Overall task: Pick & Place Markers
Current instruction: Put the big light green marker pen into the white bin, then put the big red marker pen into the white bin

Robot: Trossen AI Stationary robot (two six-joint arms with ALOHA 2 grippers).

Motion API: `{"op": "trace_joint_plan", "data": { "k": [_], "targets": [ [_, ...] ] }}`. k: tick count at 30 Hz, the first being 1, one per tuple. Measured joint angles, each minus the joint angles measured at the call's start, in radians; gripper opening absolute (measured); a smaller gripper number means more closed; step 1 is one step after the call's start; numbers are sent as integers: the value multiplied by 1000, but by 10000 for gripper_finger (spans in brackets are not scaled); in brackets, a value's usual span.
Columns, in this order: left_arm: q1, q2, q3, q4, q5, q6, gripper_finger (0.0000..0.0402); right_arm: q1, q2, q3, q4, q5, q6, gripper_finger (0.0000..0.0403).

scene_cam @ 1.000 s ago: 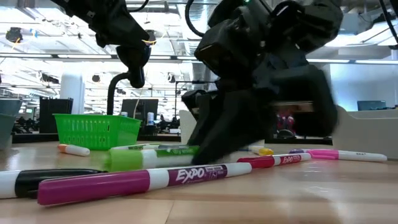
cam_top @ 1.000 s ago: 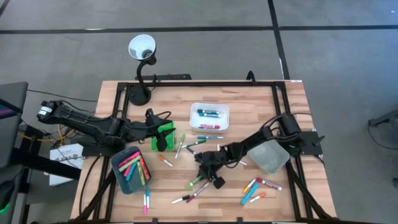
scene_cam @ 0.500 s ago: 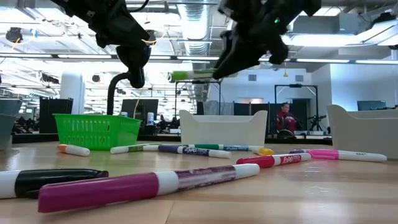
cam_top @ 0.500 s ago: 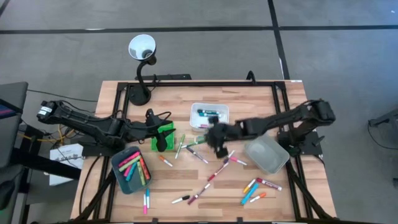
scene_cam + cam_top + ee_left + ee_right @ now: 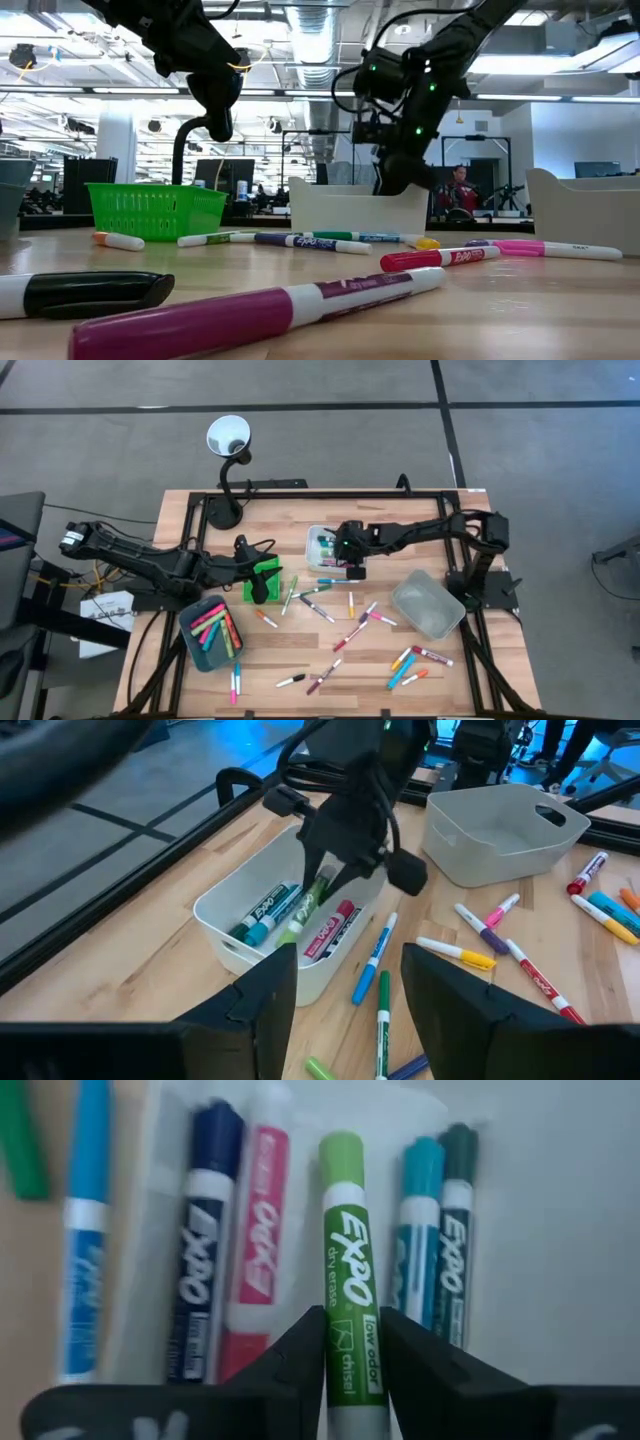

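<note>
After it lifted a green marker [image 5: 347, 1295] from mid-desk, the right hand [image 5: 352, 556] hung over the white tray [image 5: 313, 557] near the far edge, fingers easing apart around it: delivery nearly finished.

You have a light green marker [image 5: 346, 1270] with a green-labelled barrel and white lettering between the black fingers of the right claw [image 5: 350, 1350], over a white tray [image 5: 336, 547] holding teal, dark green, pink and navy markers. On your pale wood-grain table [image 5: 290, 660], a bright green basket [image 5: 263, 577] sits left, a clear grey tray [image 5: 428, 610] right.
</note>
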Motion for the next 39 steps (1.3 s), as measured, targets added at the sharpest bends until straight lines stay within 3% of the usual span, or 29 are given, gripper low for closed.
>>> {"op": "trace_joint_plan", "data": {
  "k": [4, 9, 13, 20, 24, 27, 30, 34, 39],
  "targets": [
    [0, 0, 0, 5, 0, 0, 177, 13, 3, 4, 0, 73, -23, 105],
    [0, 0, 0, 6, 0, 0, 177, 33, -8, 52, -40, 75, -33, 137],
    [0, 0, 0, 7, 0, 0, 177, 74, -34, 130, -175, 82, -17, 165],
    [0, 0, 0, 8, 0, 0, 177, 252, -191, 219, -534, 23, 199, 178],
    [0, 3, 0, 7, 0, 0, 177, 382, -339, 189, -672, -138, 458, 162],
    [0, 3, 0, 13, 0, -4, 177, 515, -462, 80, -595, -224, 602, 145],
    [0, 3, 0, 14, 1, -7, 177, 662, -558, -64, -464, -220, 746, 132],
    [0, 3, 0, 20, 1, -39, 177, 815, -613, -195, -390, -228, 1162, 129],
    [0, 3, 0, 28, 0, -56, 177, 965, -603, -212, -456, -341, 1603, 144]
  ]
}}
